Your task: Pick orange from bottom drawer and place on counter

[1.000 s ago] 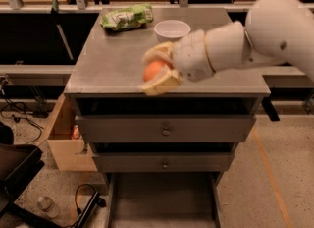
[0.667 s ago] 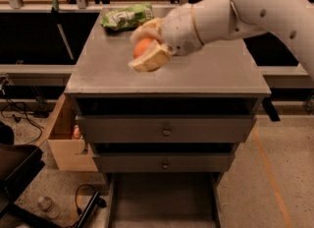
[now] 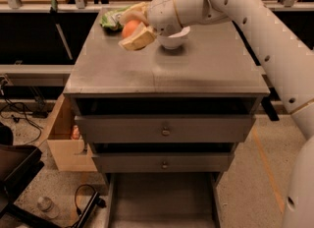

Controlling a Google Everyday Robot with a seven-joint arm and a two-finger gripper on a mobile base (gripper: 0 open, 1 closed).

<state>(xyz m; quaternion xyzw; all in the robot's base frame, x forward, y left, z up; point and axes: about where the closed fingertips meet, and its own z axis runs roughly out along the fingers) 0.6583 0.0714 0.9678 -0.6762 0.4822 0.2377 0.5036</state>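
Note:
My gripper (image 3: pixel 131 28) is shut on the orange (image 3: pixel 130 27) and holds it above the far left part of the counter (image 3: pixel 167 67), just left of the white bowl (image 3: pixel 173 40). The tan fingers (image 3: pixel 138 39) clamp the fruit from above and below. The white arm reaches in from the upper right. The bottom drawer (image 3: pixel 162 200) is pulled out at the foot of the grey cabinet, and its flat floor shows nothing on it.
A green bag (image 3: pixel 112 18) lies at the counter's far left corner, behind the gripper. The two knobbed drawers (image 3: pixel 164 130) are closed. A cardboard box (image 3: pixel 66 141) stands left of the cabinet. A black chair base and cables lie on the floor at lower left.
The gripper has carried the orange from over the counter's front middle toward the far left, up close to the bowl and green bag.

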